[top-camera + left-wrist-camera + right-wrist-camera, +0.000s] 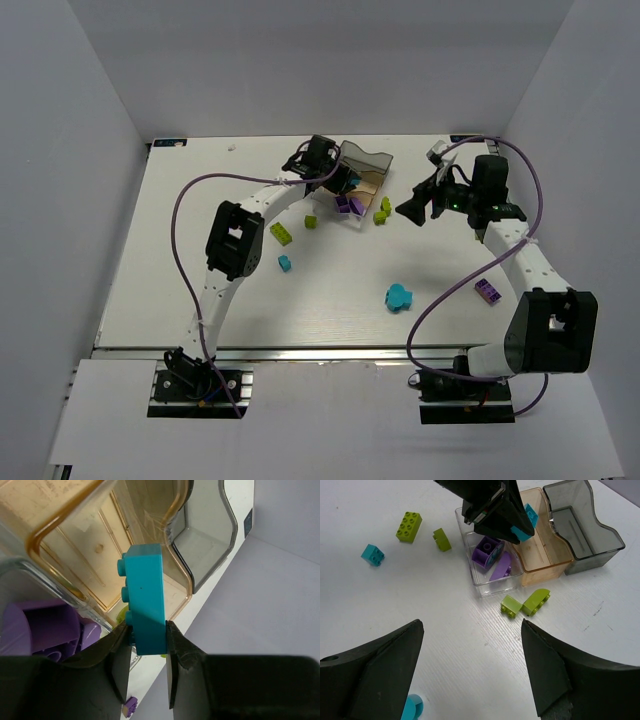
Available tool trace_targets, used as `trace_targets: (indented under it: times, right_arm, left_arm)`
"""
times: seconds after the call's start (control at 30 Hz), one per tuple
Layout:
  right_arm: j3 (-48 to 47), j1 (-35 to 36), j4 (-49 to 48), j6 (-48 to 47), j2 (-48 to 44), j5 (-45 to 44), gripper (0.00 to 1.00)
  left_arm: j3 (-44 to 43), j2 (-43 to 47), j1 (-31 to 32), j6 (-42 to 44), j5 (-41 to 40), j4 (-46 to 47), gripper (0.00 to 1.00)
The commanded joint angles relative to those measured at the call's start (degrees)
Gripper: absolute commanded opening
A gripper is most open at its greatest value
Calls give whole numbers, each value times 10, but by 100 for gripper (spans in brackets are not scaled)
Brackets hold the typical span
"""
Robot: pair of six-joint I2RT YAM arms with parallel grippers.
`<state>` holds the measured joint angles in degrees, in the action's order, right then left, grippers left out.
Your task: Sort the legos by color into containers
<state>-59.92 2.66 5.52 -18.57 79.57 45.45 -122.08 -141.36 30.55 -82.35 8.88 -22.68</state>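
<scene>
1. In the top view, the left gripper (335, 180) hangs over the tray (372, 158) at the 12 o'clock side of the table (200, 300). Its wrist hides most of what it carries.
2. The left wrist view shows the jaws clamped on a cyan brick (147, 600), which stands on edge with its studs toward 9 o'clock. The brick is over the tan compartment (90, 545). The smoky compartment (210, 535) lies at 2 o'clock and the purple bricks (45, 630) at 8 o'clock.
3. The right wrist view shows the whole row. The clear compartment (470, 572) holds the purple pieces, then comes the tan one, then the smoky one. A lime pair (525, 603) lies touching on the table at 6 o'clock of the tray.
4. The right gripper (470, 665) has its jaws spread wide with nothing between them. It hovers above bare table at 3 o'clock of the tray.
5. A loose purple brick (489, 291) by the right arm, at 4 o'clock, appears only in the top and left wrist views. A large cyan piece (400, 297) lies near 6 o'clock of the tray.
6. At 8 o'clock of the tray lie a lime brick (282, 232), a smaller lime one (311, 221) and a small cyan brick (285, 263).
</scene>
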Motion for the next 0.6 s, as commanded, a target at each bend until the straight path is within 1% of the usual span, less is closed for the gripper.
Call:
trace_targets:
  times: [0.0,0.03,0.1,0.13,0.17,0.2,0.27,0.33,0.43,0.5,0.53,0.57]
  right_arm:
    - [9,-2,-10,-9,-23,17,84]
    - [11,-2,-9,-10,-25,18,84]
    - [13,-2,-1,-17,-29,23,85]
    - [14,-2,4,-20,-30,24,85]
    - [15,-2,8,-24,-30,30,86]
    - [14,-2,22,-38,-32,32,87]
    - [16,-2,35,-54,-34,44,88]
    - [17,-2,55,-75,-37,54,88]
    - [17,-2,90,-110,-42,75,88]
    - [21,-1,104,-127,-49,88,85]
    - [22,-1,113,-137,-51,94,84]
    - [24,0,139,-161,-54,107,83]
  left_arm:
    - [-25,14,-1,-13,-7,-4,38]
    - [-25,16,-1,-13,-7,-2,43]
    - [-25,18,-1,-13,-6,2,49]
    - [-25,20,-1,-12,-6,6,55]
    - [-25,22,-1,-12,-7,10,57]
    - [-25,28,-1,-12,-7,11,62]
    - [-25,33,-1,-11,-5,17,65]
    - [-25,42,-1,-11,-4,23,65]
    - [-23,62,0,-4,-1,30,63]
    - [-18,79,0,20,-5,26,57]
    - [-11,104,0,31,-7,23,53]
    - [10,120,0,56,-9,23,48]
